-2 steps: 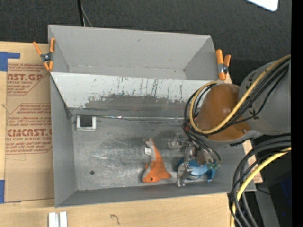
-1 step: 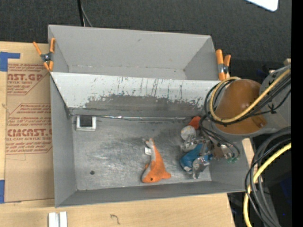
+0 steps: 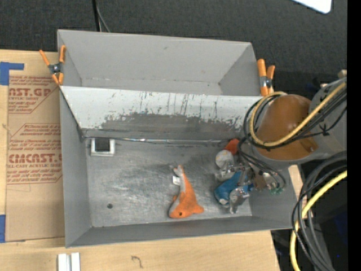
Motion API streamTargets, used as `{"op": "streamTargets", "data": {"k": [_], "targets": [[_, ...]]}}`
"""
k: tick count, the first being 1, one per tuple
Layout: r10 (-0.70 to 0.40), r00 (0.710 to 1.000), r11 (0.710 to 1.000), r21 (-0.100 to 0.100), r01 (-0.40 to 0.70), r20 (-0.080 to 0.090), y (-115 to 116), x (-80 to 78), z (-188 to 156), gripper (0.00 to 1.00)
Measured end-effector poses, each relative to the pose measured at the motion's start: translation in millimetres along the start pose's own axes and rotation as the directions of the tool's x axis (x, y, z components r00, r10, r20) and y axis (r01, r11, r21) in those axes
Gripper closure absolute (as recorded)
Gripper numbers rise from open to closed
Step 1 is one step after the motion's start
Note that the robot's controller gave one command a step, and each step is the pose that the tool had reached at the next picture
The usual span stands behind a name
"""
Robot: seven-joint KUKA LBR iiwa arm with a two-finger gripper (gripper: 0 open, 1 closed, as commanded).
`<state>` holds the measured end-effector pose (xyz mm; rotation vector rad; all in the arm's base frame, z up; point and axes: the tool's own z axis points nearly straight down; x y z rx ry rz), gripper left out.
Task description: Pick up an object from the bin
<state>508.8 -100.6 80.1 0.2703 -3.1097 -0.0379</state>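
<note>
Gripper [image 3: 236, 199] is low at the right front of the bin [image 3: 141, 176], on or just over a small blue thing [image 3: 224, 192]. Wrist clutter hides the opening, so I cannot tell if it is wide, narrow or holding. A pale round piece [image 3: 223, 159] and a small orange piece [image 3: 232, 146] lie just behind, and an orange fish-shaped toy [image 3: 184, 201] lies apart to the left. Likely risks:
- The blue thing is near the sloped wall, so an off-centre pinch could push it out sideways.
- The gripper could scrape the wall.
- The pale piece could get nudged or caught too.
- The lift could come up empty.
</note>
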Motion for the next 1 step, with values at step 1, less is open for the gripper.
{"op": "streamTargets", "data": {"k": [1], "targets": [[0.046, 0.999, 0.999, 0.025, -0.046, 0.019, -10.8, 11.2, -150.6, 1.0]]}}
